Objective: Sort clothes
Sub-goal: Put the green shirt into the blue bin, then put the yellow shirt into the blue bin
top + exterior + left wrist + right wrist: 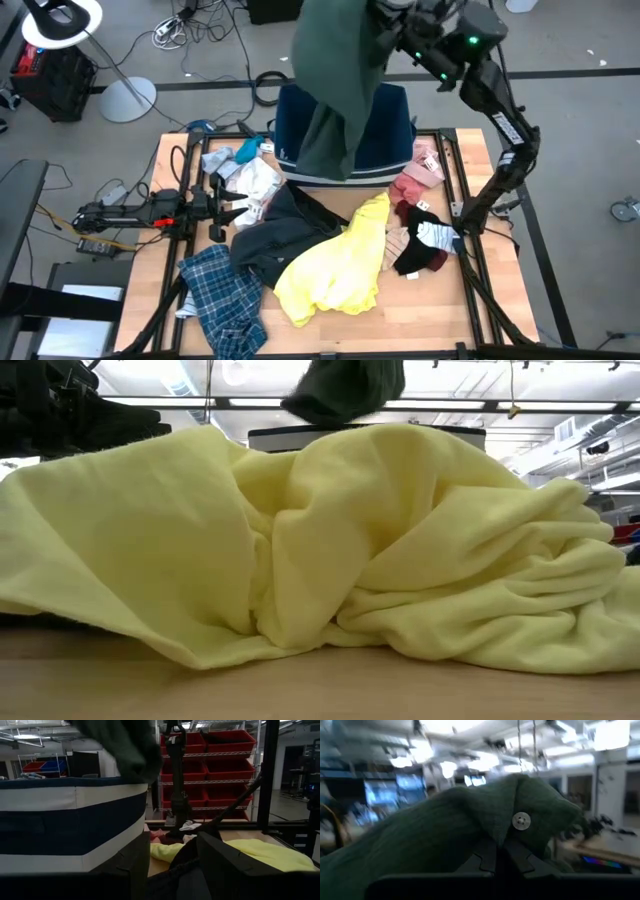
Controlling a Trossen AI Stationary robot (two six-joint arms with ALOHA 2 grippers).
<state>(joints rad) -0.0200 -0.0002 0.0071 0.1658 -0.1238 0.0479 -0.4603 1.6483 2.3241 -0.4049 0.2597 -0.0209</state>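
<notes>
While our right gripper hangs high above the table, clenched on the dark green shirt, the fabric drapes down over the dark blue bin with its white stripe at the table's far edge. In the right wrist view we see a pale button on the shirt just above our pinched fingers.

Our left gripper waits low at the table's left side, its fingers spread and holding nothing, pointing toward the pile.

On the wooden tabletop the rest of the clothes lie spread out: the yellow top at the middle, the dark navy jacket touching its left edge, the blue plaid shirt at the near left corner, white pieces beside the bin, pink pieces on the right, and small striped socks near the right arm's base.

Around the table we see a grey floor with loose cables and a ring lamp on a round stand. Beyond the table, the left wrist view shows shelves of red bins, and the low view shows ceiling lights above the yellow top.
</notes>
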